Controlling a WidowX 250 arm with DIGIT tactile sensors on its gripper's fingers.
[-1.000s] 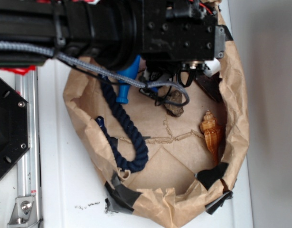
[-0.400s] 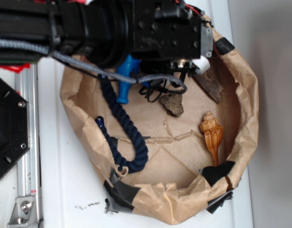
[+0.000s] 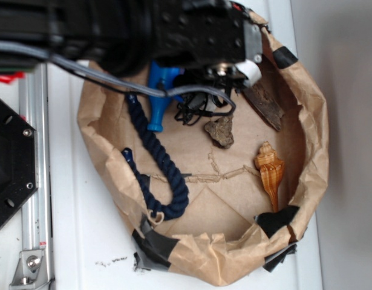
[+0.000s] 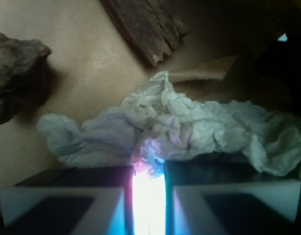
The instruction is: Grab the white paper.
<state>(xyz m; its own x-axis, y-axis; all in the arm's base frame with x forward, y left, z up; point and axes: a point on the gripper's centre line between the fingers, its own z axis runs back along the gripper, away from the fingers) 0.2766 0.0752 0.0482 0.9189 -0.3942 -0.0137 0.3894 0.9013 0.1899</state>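
White paper [image 4: 179,125] is held above brown kraft paper [image 3: 222,205]; white tabletop [image 3: 89,241] beneath.

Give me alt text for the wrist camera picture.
A crumpled white paper is held above brown paper at the tip of the gripper, whose two fingers are nearly together. A rough rock sits at left, a piece of bark at top.

white tabletop [image 3: 83,229] | grey surface [image 3: 349,121] right | metal rail [image 3: 34,181] left
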